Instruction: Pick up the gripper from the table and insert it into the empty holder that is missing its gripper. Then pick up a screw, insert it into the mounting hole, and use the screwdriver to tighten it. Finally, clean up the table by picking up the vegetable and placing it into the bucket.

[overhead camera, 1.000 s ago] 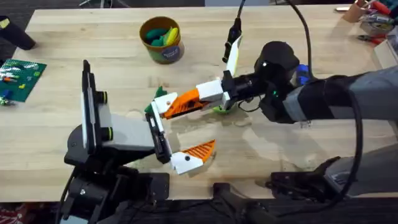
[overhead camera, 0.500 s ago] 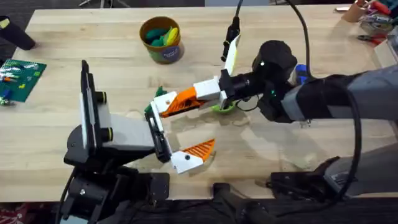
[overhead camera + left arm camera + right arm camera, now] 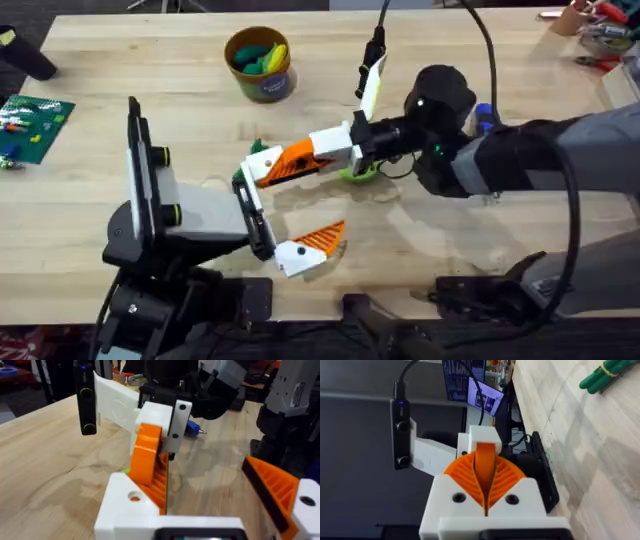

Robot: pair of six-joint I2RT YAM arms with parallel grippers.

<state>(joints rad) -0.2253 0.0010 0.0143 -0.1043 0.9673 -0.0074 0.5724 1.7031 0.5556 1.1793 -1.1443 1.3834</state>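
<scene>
My right gripper (image 3: 300, 160) (image 3: 485, 477) is shut on the loose gripper finger (image 3: 268, 172) (image 3: 146, 460), a white base with an orange ribbed pad. The finger's white base (image 3: 131, 505) lies at the left arm's holder (image 3: 246, 196); I cannot tell whether it is seated. My left gripper (image 3: 296, 212) stands open, and its own orange finger (image 3: 308, 248) (image 3: 272, 487) is well apart. The vegetable (image 3: 258, 149) lies just beyond the held finger. The blue screwdriver (image 3: 484, 117) (image 3: 193, 427) lies behind the right arm. The bucket (image 3: 261, 64) stands at the back. The screw is out of view.
A lime-green ring (image 3: 358, 175) sits under the right wrist. The bucket holds green and yellow toys (image 3: 258, 58). A green board (image 3: 35, 125) lies at the far left edge, and tools (image 3: 600, 35) sit at the back right corner.
The right gripper has nudged the held finger slightly left toward the left arm's holder. The left arm has shifted a little to the left too.
</scene>
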